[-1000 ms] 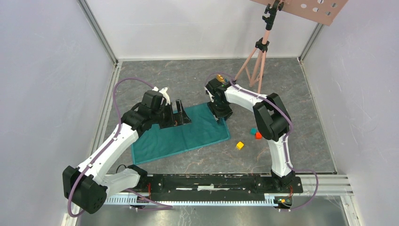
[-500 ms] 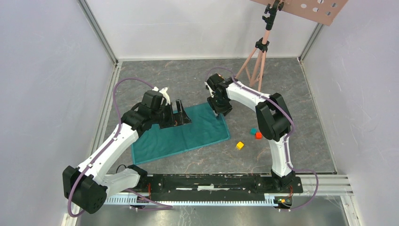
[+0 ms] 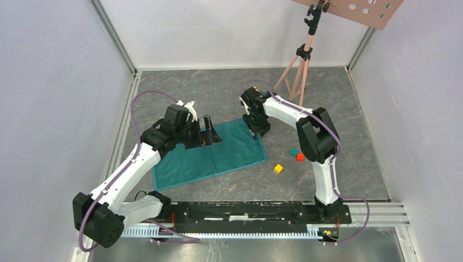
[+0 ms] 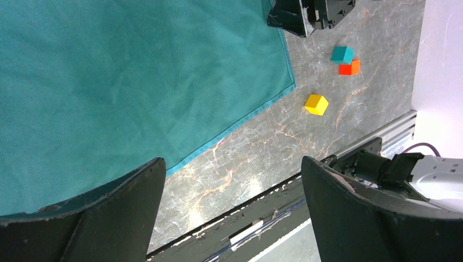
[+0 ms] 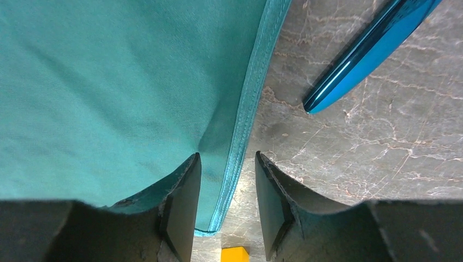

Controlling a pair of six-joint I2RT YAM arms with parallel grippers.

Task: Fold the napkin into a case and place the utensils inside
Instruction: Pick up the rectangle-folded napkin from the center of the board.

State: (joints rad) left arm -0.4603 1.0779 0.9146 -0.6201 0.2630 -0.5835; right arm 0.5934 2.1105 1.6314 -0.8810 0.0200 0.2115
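Note:
The teal-green napkin (image 3: 218, 155) lies flat on the marble table as a wide rectangle, and no narrow case shape shows. My right gripper (image 5: 226, 158) stands low over the napkin's (image 5: 109, 82) far right edge. It is open by a narrow gap, and the stitched hem (image 5: 245, 120) runs between its fingers without being pinched. A shiny blue knife-like utensil (image 5: 371, 49) lies on the bare table just beyond that hem. The spoon is out of view. My left gripper (image 4: 232, 164) hovers wide open above the napkin's (image 4: 136, 82) left part, holding nothing.
Three small cubes sit right of the napkin: yellow (image 3: 278, 168), teal (image 3: 294, 152) and red (image 3: 300, 157). A tripod (image 3: 300, 65) stands at the back right. Grey walls close in the table, and the arms' rail (image 3: 245, 210) runs along the near edge.
My right gripper has shifted slightly toward the back along the napkin's right edge, and its jaws have narrowed a little. The left arm has not moved.

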